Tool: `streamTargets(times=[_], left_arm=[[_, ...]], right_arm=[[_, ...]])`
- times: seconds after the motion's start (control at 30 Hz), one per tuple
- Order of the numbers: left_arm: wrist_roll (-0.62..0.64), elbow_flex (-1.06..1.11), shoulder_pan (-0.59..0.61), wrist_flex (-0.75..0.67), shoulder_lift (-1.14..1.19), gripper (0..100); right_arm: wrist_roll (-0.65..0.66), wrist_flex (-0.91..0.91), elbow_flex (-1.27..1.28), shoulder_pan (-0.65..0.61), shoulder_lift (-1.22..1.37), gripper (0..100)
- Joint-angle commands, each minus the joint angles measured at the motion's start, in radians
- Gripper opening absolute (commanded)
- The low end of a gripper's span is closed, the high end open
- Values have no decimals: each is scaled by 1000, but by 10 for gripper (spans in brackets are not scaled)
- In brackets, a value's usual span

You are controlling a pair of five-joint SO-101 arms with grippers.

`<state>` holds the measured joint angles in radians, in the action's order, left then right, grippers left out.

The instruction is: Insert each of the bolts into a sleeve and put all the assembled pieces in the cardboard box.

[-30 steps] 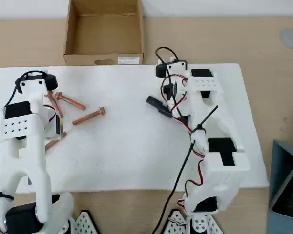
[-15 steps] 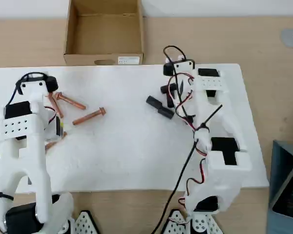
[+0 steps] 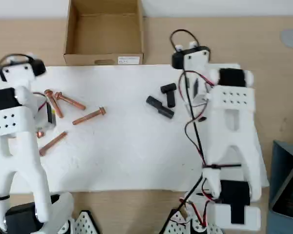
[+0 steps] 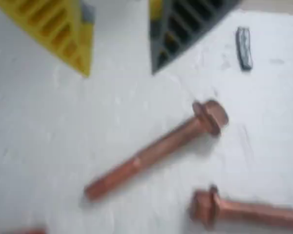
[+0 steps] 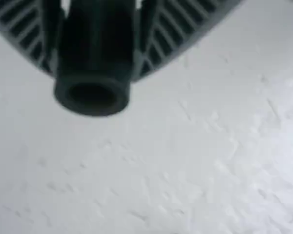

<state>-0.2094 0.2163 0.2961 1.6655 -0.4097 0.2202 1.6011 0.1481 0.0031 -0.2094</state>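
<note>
On the wooden table [image 3: 34, 44], seen from above, the cardboard box [image 3: 83, 58] stands open against the far edge of a white foam mat [image 3: 132, 161]. Copper bolts [image 3: 89, 116] lie scattered on the mat, nearer the arms than the box and off its left corner. Loose sleeves [image 3: 159, 106] lie off its right corner. A grey bin [image 3: 284, 180] stands well to the box's right.

At the left wrist, the left gripper [image 4: 118, 63] gapes wide above two bolts.

At the right wrist, the right gripper [image 5: 95, 51] is clamped around a black sleeve [image 5: 92, 97], above bare mat.
</note>
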Motion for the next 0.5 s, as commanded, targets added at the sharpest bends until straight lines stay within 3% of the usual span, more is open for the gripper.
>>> streamTargets(times=[0.0,0.47], left_arm=[[61,-133,0,9,27,88],[210,-459,8,-11,530,60]], right_arm=[[9,38,-5,71,-101,10],[80,117,-5,165,-133,10]])
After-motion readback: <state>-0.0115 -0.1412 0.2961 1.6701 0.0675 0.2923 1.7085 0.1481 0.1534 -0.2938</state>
